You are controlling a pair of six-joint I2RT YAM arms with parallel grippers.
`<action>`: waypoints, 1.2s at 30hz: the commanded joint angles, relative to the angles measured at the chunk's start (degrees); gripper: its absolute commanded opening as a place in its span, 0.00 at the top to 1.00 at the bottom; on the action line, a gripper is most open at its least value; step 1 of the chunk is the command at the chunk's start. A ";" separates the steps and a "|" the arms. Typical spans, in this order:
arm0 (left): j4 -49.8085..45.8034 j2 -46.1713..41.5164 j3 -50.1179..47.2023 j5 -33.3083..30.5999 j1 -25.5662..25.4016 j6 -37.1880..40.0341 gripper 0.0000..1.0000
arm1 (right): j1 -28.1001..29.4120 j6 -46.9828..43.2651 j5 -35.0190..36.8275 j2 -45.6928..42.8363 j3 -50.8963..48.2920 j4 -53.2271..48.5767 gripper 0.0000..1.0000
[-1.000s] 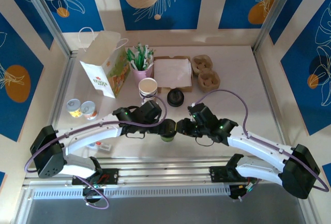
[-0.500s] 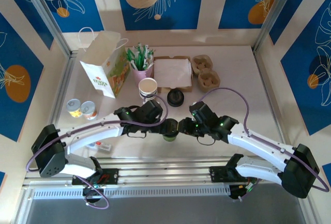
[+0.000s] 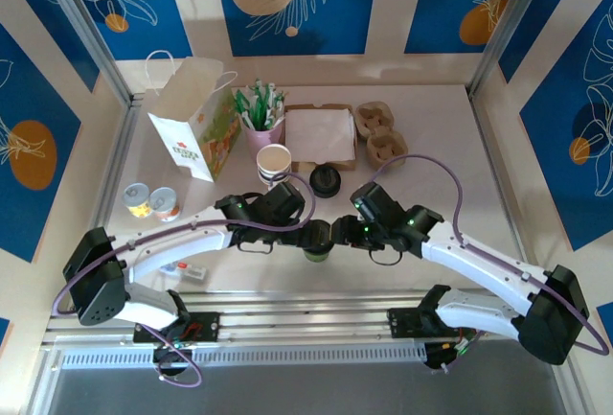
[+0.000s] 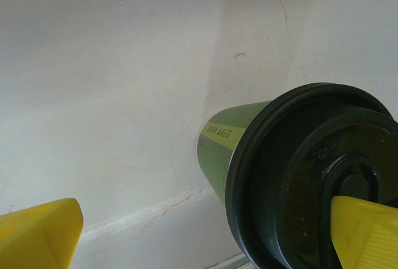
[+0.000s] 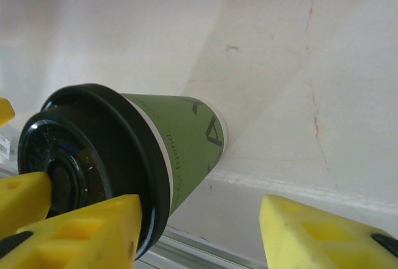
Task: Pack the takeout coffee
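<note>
The takeout coffee, a dark-green cup with a black lid, stands upright on the table between my two wrists. In the left wrist view the takeout coffee is at the right, its lid under my right yellow finger. My left gripper is open wide, and its other finger is far from the cup. In the right wrist view the cup sits left of my right gripper, which is open with bare table in the gap. Its left finger is at the lid's rim. From above, left gripper and right gripper flank the cup.
A white paper bag stands open at the back left. Behind the cup are a stack of beige cups, black lids, a pink holder of stirrers, a napkin tray and cardboard carriers. Two cans stand left.
My right gripper's jaws have spread apart, away from the cup, and that arm has shifted slightly. The left gripper stayed wide open. The cup has stayed in place.
</note>
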 commanded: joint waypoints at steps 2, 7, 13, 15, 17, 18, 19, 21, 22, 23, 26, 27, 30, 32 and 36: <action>-9.44 2.57 -1.37 -0.30 0.41 2.13 0.00 | -1.27 -2.50 0.97 -1.23 3.31 -3.51 0.38; -10.40 1.36 0.96 -0.80 0.41 2.79 0.00 | -1.95 -4.93 0.26 -1.84 5.68 -4.53 0.30; -11.28 0.56 7.50 -0.91 0.72 5.40 0.00 | -2.04 -7.02 -0.76 -1.53 7.33 -5.66 0.21; -10.83 0.79 9.26 -0.34 1.12 6.15 0.00 | -2.04 -7.02 -0.90 -1.70 7.41 -5.82 0.21; -10.53 1.30 10.95 0.22 1.70 6.89 0.00 | -2.09 -7.17 -1.36 -1.71 7.54 -5.90 0.21; -10.48 1.69 11.91 0.65 1.98 7.25 0.00 | -2.06 -7.28 -1.62 -1.71 7.73 -5.99 0.21; -10.44 1.99 12.68 0.98 2.16 7.55 0.00 | -2.06 -7.36 -1.64 -1.62 7.99 -6.32 0.21; -10.78 2.13 13.81 0.51 2.38 8.02 0.00 | -2.04 -7.44 -1.75 -1.71 8.13 -6.57 0.20; -10.42 1.69 13.56 0.43 2.65 8.05 0.00 | -1.99 -7.46 -2.00 -1.80 8.13 -6.57 0.21; -9.90 1.14 13.02 0.76 3.05 7.95 0.00 | -1.80 -7.54 -2.30 -1.88 7.98 -6.29 0.21; -9.47 -2.04 10.14 1.18 4.93 7.26 0.00 | 0.13 -8.26 -3.03 -1.33 7.94 -5.58 0.21; -9.34 -3.69 8.71 1.44 5.95 7.04 0.00 | 1.48 -8.57 -2.51 -0.82 8.19 -5.47 0.20; -9.26 -8.97 4.48 4.25 10.26 6.63 0.00 | 5.29 -9.51 0.13 0.24 9.09 -5.65 0.20; -10.47 -12.66 2.76 5.33 13.41 7.08 0.00 | 7.52 -10.28 1.33 1.19 9.77 -5.57 0.19; -14.55 -19.46 2.36 6.16 19.92 9.64 0.00 | 11.16 -11.27 4.32 3.66 12.29 -6.59 0.17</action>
